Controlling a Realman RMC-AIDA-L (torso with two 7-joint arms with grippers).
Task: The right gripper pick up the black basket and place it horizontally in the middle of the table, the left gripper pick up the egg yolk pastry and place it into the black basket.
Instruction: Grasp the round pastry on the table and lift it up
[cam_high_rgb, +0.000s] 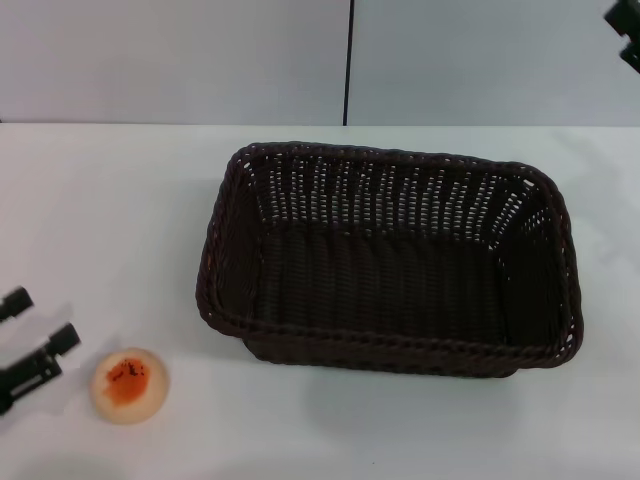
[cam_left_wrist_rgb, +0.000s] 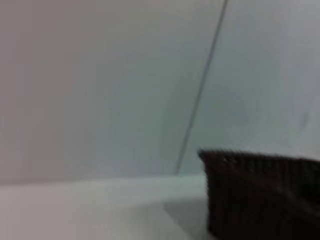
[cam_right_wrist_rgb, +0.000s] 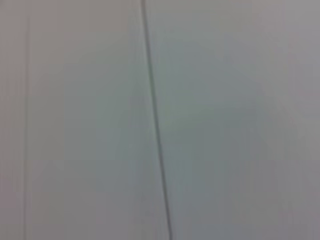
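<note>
The black basket (cam_high_rgb: 390, 258) stands upright and empty in the middle of the table (cam_high_rgb: 100, 200), its long side running left to right. One of its ends shows in the left wrist view (cam_left_wrist_rgb: 265, 195). The egg yolk pastry (cam_high_rgb: 128, 384) lies on the table at the near left, apart from the basket. My left gripper (cam_high_rgb: 45, 318) is open and empty, low over the table just left of the pastry and not touching it. Only a black bit of my right gripper (cam_high_rgb: 627, 35) shows, raised at the far right corner, away from the basket.
A grey wall with a dark vertical seam (cam_high_rgb: 348, 60) runs behind the table's far edge. The right wrist view shows only this wall and its seam (cam_right_wrist_rgb: 155, 125). Bare tabletop lies left of the basket and in front of it.
</note>
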